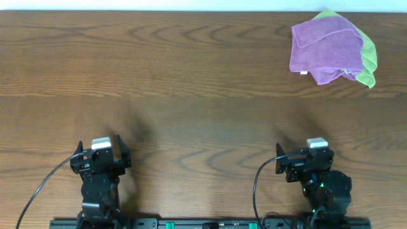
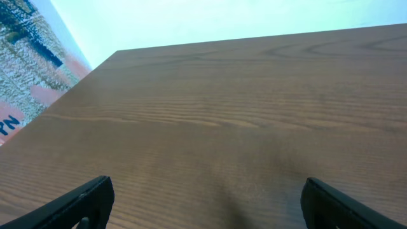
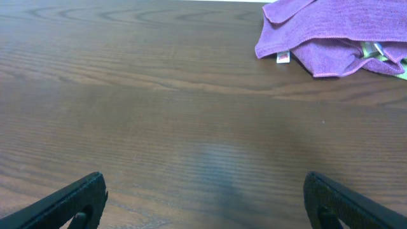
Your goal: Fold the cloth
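left gripper (image 2: 208, 187), right gripper (image 3: 203, 184): spread wide, empty | risk: pinching bunched purple cloth (image 1: 325, 46) may also snag green layer (image 1: 369, 60) beneath

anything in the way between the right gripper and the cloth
Nothing visible. Only bare wooden table lies between the right gripper, jaws open, and the crumpled purple cloth at the far right, where a green cloth shows along its edge.

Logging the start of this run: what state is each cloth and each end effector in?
purple cloth: crumpled, not folded, lying over the green cloth
green cloth: bunched, mostly covered by the purple one
left end effector: open, empty
right end effector: open, empty, apart from both cloths
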